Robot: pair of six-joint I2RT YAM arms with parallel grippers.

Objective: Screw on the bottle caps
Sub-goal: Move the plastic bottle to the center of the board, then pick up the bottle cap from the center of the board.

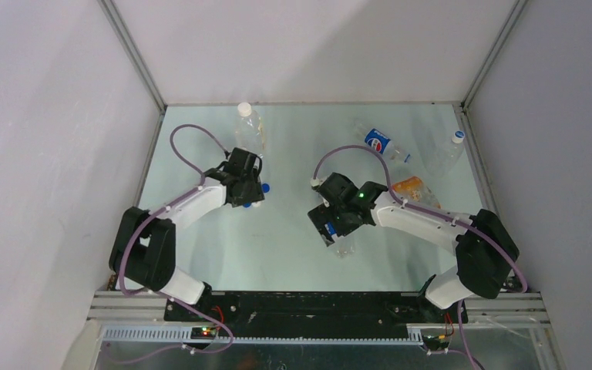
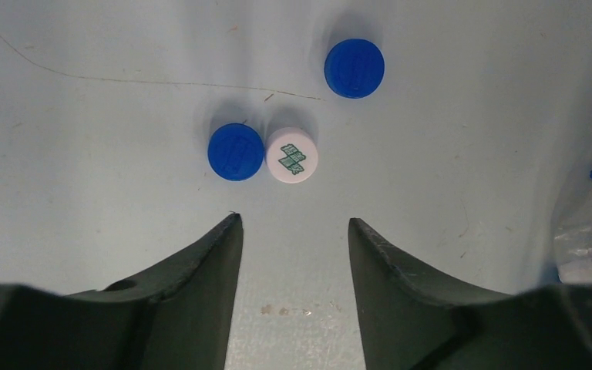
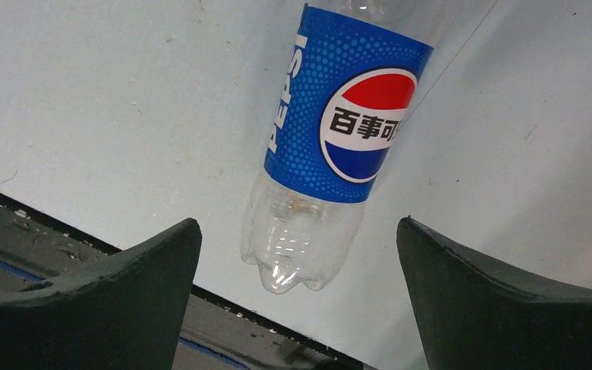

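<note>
In the left wrist view three bottle caps lie on the table: a blue cap (image 2: 235, 152) touching a white cap (image 2: 292, 155), and a second blue cap (image 2: 354, 68) farther off to the right. My left gripper (image 2: 294, 223) hovers just short of the white cap, jaws partly apart with nothing between them. My right gripper (image 3: 299, 227) stands wide open over a clear Pepsi bottle (image 3: 339, 116) with a blue label, which lies on the table with its base toward the fingers. The fingers do not touch it. From above, the left gripper (image 1: 250, 193) and right gripper (image 1: 331, 231) work apart.
An upright clear bottle (image 1: 248, 127) stands behind the left gripper. At the back right lie another Pepsi bottle and an orange-labelled one (image 1: 412, 189), and a clear bottle stands upright. The dark near table edge (image 3: 46, 247) runs just below the right gripper.
</note>
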